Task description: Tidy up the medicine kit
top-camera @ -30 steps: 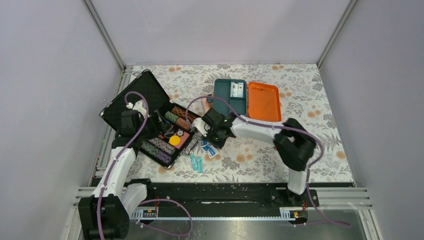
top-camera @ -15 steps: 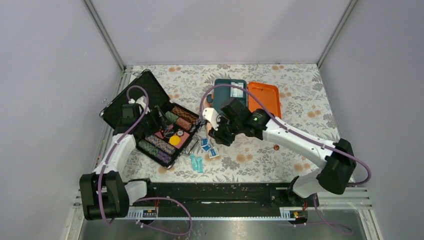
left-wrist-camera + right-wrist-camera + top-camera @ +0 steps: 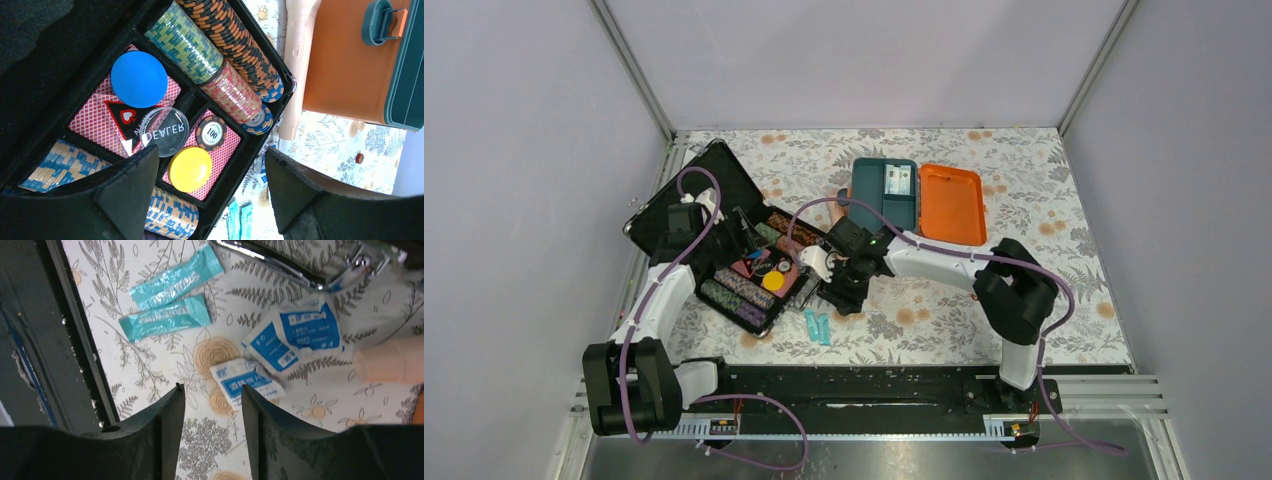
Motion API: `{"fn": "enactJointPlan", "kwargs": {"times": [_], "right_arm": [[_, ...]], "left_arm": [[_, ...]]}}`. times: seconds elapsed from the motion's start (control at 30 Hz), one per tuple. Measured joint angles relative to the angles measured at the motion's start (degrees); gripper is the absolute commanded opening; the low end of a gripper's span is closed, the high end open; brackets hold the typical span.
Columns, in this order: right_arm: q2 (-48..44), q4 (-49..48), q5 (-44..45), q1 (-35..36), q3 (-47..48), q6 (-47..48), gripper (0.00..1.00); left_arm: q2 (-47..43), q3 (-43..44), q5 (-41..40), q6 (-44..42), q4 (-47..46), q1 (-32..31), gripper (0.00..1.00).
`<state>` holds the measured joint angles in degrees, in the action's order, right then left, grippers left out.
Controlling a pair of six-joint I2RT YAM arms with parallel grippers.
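starting nearest the arm bases and counting two teal sachets point(image 3: 165, 319) lying side by side on the flowered surface point(image 3: 210, 460), both just nearer than the right claw point(image 3: 212, 390). hovering that claw low over the loose supplies, fingers parted to a middling gap and gripping nothing. finding one small blue-and-white packet point(image 3: 248, 383) right at the fingertips, long axis running roughly from finger to finger with a slight tilt, so probably needing a wrist turn to pinch across the short side. just beyond, counting a larger overlapping heap of like packets point(image 3: 302, 335), two or three, not telling which; one bright metal tool point(image 3: 280, 262); one beige flashlight point(image 3: 390, 365). off to the left, holding the left claw point(image 3: 212, 150) spread wide and empty above the open black case point(image 3: 724, 175) of chip stacks, well apart from the supplies. reaching the far end: one medicine kit point(image 3: 869, 175) lying open, teal tray beside orange lid point(image 3: 951, 203), long side running near to far, two pale packets point(image 3: 896, 182) sitting in a far compartment. judging the kit as lying beyond the right claw and a little to its right, with the right arm clearly the nearer one, so likely carrying each packet away from the bases and into the tray.
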<state>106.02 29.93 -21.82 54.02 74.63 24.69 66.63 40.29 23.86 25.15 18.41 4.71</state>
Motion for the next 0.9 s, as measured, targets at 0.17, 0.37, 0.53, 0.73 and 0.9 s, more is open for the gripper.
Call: {"fn": "enactJointPlan", "kwargs": {"times": [0.17,0.37,0.53,0.73,0.9], "right_arm": [[3.5,-1.8,1.2,1.1,1.7,-0.8,0.49],[7.4,-3.2,4.3,1.4,2.2,-4.3,0.41],[7.5,-4.6,7.7,1.7,2.1,-6.8,0.34],[7.4,-7.0,10.9,2.2,1.2,-7.0,0.42],[7.1,-9.5,13.4,3.1,0.0,-5.4,0.42]], "left_arm": [[0.0,0.1,0.0,0.0,0.0,0.0,0.77],[0.0,0.1,0.0,0.2,0.0,0.0,0.77],[-0.2,0.1,0.0,0.2,0.0,0.0,0.77],[-0.1,0.1,0.0,0.4,0.0,0.2,0.77],[0.3,0.3,0.0,0.4,0.0,0.2,0.77]]}}
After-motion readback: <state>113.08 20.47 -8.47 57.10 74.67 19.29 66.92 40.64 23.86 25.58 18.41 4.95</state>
